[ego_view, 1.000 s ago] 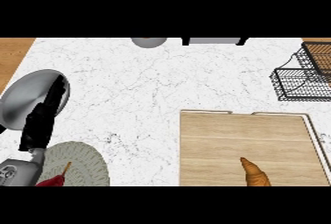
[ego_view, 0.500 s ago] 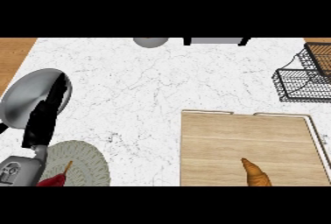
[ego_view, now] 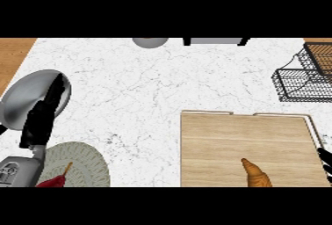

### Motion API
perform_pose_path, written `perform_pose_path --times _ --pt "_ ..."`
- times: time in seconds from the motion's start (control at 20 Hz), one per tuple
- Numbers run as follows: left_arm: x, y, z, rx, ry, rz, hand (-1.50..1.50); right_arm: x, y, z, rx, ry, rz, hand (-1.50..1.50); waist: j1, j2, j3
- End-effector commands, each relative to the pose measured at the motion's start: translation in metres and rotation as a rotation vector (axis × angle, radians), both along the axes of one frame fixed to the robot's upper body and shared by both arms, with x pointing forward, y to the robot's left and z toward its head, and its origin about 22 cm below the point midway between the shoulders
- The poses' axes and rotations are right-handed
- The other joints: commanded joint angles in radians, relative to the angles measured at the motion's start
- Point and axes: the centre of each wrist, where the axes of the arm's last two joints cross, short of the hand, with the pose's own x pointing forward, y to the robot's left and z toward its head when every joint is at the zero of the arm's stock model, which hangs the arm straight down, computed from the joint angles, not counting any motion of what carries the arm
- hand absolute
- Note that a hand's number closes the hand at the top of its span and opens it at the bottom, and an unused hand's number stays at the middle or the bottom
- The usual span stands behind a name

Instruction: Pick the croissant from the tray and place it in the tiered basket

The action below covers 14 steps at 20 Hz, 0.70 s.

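Note:
The croissant (ego_view: 257,175) lies pointing up-left near the front edge of the pale wooden tray (ego_view: 227,136), at the lower right of the counter. The black wire tiered basket (ego_view: 301,79) stands at the far right, beyond the tray. A small part of my right hand (ego_view: 325,161) shows at the right edge, just right of the tray and about level with the croissant, touching nothing. My left hand (ego_view: 43,119) rests at the far left with straight fingers pointing up, open and holding nothing.
A round metal pan (ego_view: 24,97) sits behind my left hand. A woven round plate (ego_view: 83,166) with a red item (ego_view: 55,179) lies at the lower left. A grey bowl (ego_view: 150,42) and a dark object (ego_view: 215,41) stand at the back edge.
My right hand has come into view at the right edge beside the tray. My left hand has shifted slightly. The croissant has not moved.

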Motion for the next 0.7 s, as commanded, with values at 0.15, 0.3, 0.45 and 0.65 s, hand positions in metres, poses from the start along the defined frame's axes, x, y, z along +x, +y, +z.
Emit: perform_pose_path --times 0.15,0.3,0.45,0.65 --pt "-0.012 -0.012 0.007 -0.015 0.006 -0.015 0.0 0.006 0.03 -0.012 -0.028 0.036 0.021 -1.5 0.002 -0.001 0.0" --pt "-0.005 0.004 0.014 -0.007 0.003 0.004 0.0 0.01 0.034 -0.011 -0.071 0.029 0.056 -1.5 0.0 -0.001 0.0" --pt "-0.007 0.003 0.006 0.007 -0.004 0.004 0.0 -0.021 0.033 0.0 -0.143 0.057 0.053 -1.5 -0.011 -0.002 0.0" --pt "0.003 -0.016 0.011 -0.004 -0.013 0.001 0.0 -0.006 0.04 -0.002 -0.162 0.034 0.059 -1.5 -0.006 -0.001 0.0"
